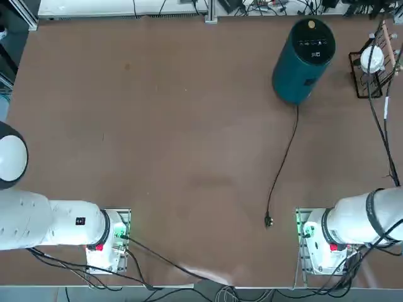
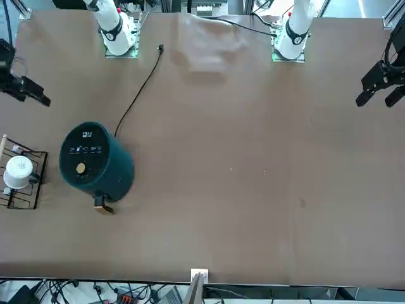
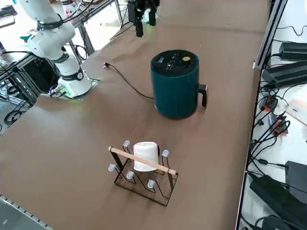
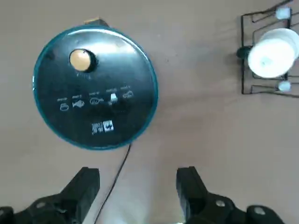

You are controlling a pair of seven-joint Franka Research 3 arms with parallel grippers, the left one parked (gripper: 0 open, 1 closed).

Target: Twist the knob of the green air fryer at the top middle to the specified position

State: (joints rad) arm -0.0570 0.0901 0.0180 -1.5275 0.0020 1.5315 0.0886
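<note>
Right now your right gripper (image 4: 135, 189) hangs in the air with its two fingers (image 4: 84, 186) spread wide and nothing between them. You can see in the wrist view that it looks straight down on the table (image 4: 210, 121), short of the fryer (image 4: 96, 88), with the black cord (image 4: 114, 179) running under the gap between the fingers. From the front camera the gripper (image 2: 28, 92) shows at the robot's right edge of the table, not far from the fryer (image 2: 95, 163).

You find the fryer standing upright near the far edge of the table in the overhead view (image 1: 301, 60), on the right arm's side. Its black top panel (image 4: 93, 93) carries a row of small white markings. The knob (image 4: 80, 60) sits on that panel near the rim, on the side away from the gripper; it shows as a small tan dot from overhead (image 1: 311, 24) and from the side (image 3: 186, 59). A short handle (image 3: 203, 94) juts from the fryer's wall.

The cord trails from the fryer's base across the table toward the right arm's base, and its plug (image 1: 269, 221) lies loose on the surface.

Just beside the fryer, at the table's right edge, stands a wire rack (image 3: 144, 179) with a white cup (image 3: 145, 155) resting in it.
</note>
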